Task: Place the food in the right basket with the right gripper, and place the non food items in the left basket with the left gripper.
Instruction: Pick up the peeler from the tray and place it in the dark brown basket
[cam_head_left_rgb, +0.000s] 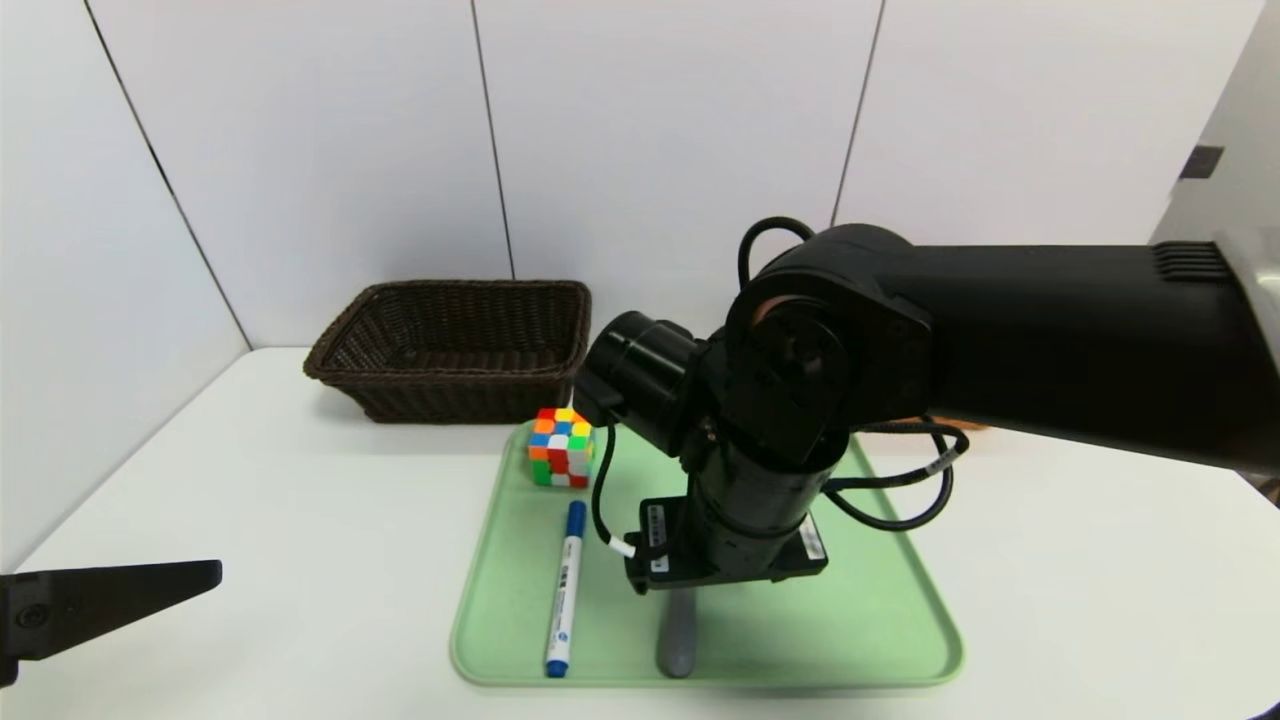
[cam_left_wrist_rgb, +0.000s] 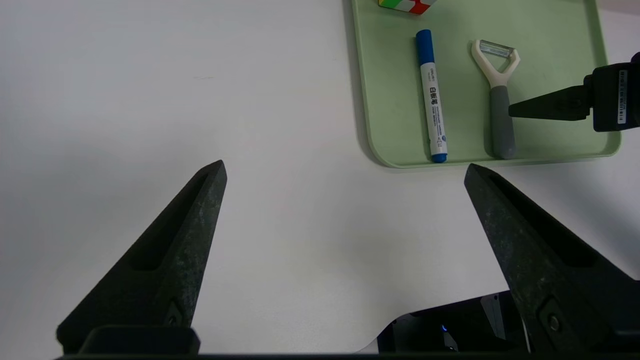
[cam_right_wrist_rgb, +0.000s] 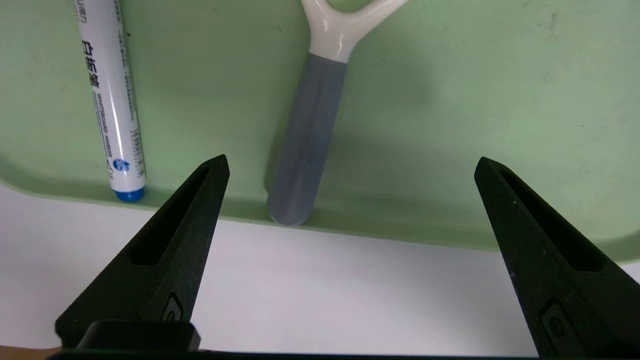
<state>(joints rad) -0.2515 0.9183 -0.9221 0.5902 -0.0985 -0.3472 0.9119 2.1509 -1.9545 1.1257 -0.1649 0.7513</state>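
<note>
Left hand (cam_left_wrist_rgb: 345, 170) is hovering over bare desk (cam_head_left_rgb: 300, 520) near the front-left corner, fingers spread wide apart, holding nothing. Dark brown left basket (cam_head_left_rgb: 455, 345) is sitting at the desk's back edge, left of centre. Pale green tray (cam_head_left_rgb: 880, 620) is lying at the front centre of the desk. Multicoloured puzzle cube (cam_head_left_rgb: 560, 447) is resting at the tray's back-left corner. White marker with blue cap (cam_head_left_rgb: 566, 585) is lying along the tray's left side, one end near the front rim. White Y-peeler with grey handle (cam_right_wrist_rgb: 312, 135) is lying just right of the marker, apart from it, handle end touching the front rim. Right hand (cam_right_wrist_rgb: 350, 165) is pointing steeply down over the tray's front edge, fingers wide apart and empty, one finger between marker and peeler handle. The right arm is hiding the right basket and the food.
</note>
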